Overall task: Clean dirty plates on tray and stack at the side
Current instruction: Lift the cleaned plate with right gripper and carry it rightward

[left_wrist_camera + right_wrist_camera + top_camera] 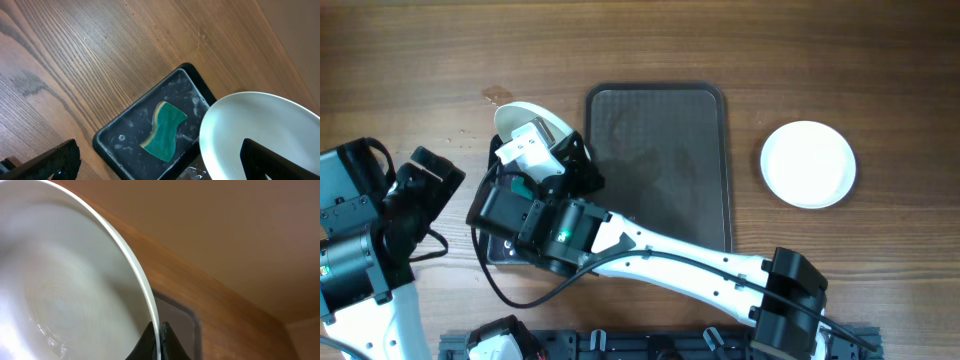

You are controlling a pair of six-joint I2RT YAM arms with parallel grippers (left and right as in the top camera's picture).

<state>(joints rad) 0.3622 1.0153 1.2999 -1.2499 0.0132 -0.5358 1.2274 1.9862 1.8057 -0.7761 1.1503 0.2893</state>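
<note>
Right jaws clamp the rim of 1 tilted white plate (518,113); left jaws stand wide apart, gripping nothing.

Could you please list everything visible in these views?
brown tray: one, dark brown, table centre, no plate seen on it.
held plate: one, white, tilted, left of the brown tray.
side plates: white, right of the brown tray; number in pile unclear.
black tray: one, black, wet, beside the held plate.
sponge: one, green, in the black tray.
table: one, brown wood.
left claw: one, black, open, empty.
right claw: one, black, shut on the held plate's rim.
</note>
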